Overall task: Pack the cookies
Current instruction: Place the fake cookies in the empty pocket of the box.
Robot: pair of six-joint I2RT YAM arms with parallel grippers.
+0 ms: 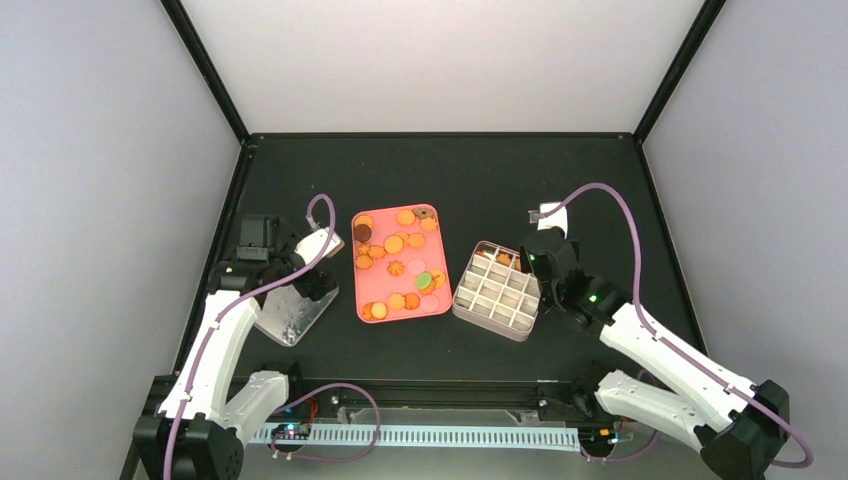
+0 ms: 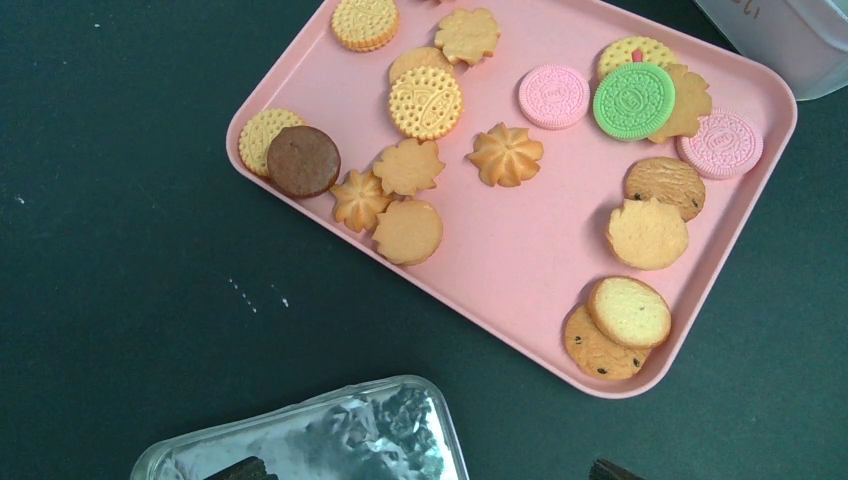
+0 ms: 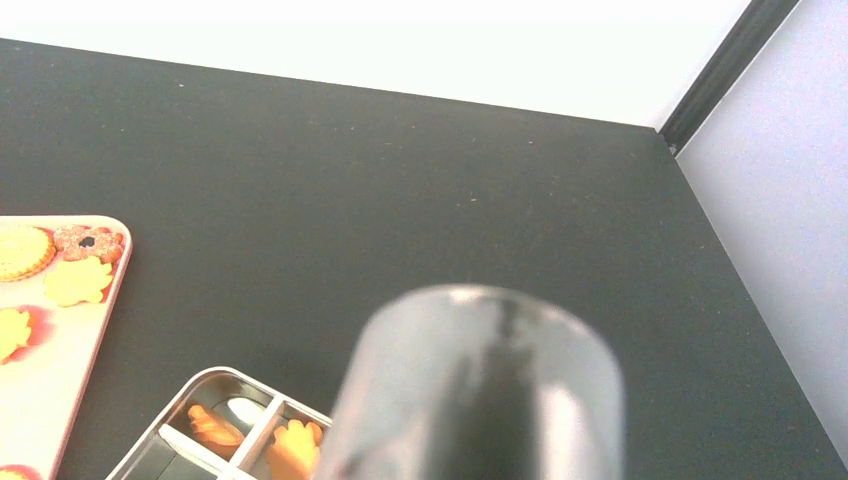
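Observation:
Several cookies (image 1: 395, 243) lie loose on a pink tray (image 1: 357, 290); the left wrist view shows them (image 2: 426, 102) as yellow, orange, brown, pink and green discs. My left gripper (image 2: 425, 472) hangs open left of the tray (image 2: 520, 240), over a shiny metal lid (image 2: 330, 435), with nothing between its fingers. My right gripper (image 1: 540, 262) is over the back right corner of a divided metal tin (image 1: 480, 315) and is shut on metal tongs (image 3: 480, 390), whose rounded end blocks the right wrist view. Three orange cookies (image 3: 290, 445) sit in the tin's compartments (image 3: 215, 385).
The lid (image 1: 285, 318) lies flat on the black table left of the tray, under my left arm. A white part of the arm sticks out behind the right gripper. Black frame posts and pale walls close the table at the back and sides.

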